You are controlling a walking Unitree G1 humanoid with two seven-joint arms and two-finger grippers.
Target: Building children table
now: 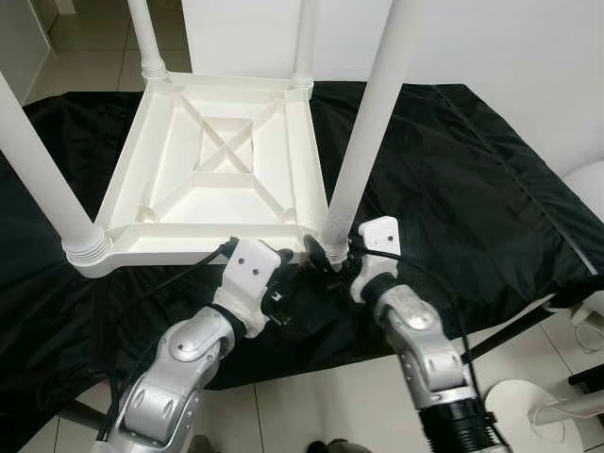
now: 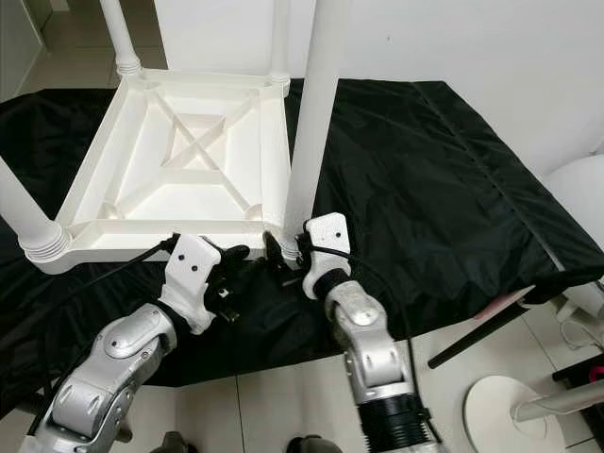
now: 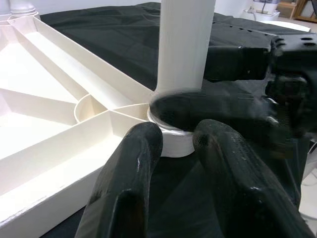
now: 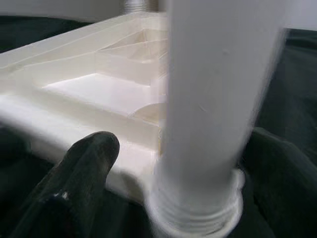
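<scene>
While the upturned tabletop (image 1: pixel 226 160) overhangs nothing, the right pincer (image 1: pixel 326 253) is open around the leg (image 1: pixel 363 142); the left pincer (image 3: pixel 178 163) is spread.

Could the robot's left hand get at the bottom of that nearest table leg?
Probably yes: the left hand is already beside the base of the leg, with just a finger of the right hand between them; the right hand sits at that base too.

Three table legs (image 1: pixel 363 132) run off the top edge, the near-left one off the left edge, tops cut off. Right end effector (image 1: pixel 326 253) fingertips sit on either side of the near leg's base, not clamped. Right wrist view is motion-blurred around the leg collar (image 4: pixel 198 208). Left wrist view: right end effector's fingers (image 3: pixel 208 111) smeared across the socket.
</scene>
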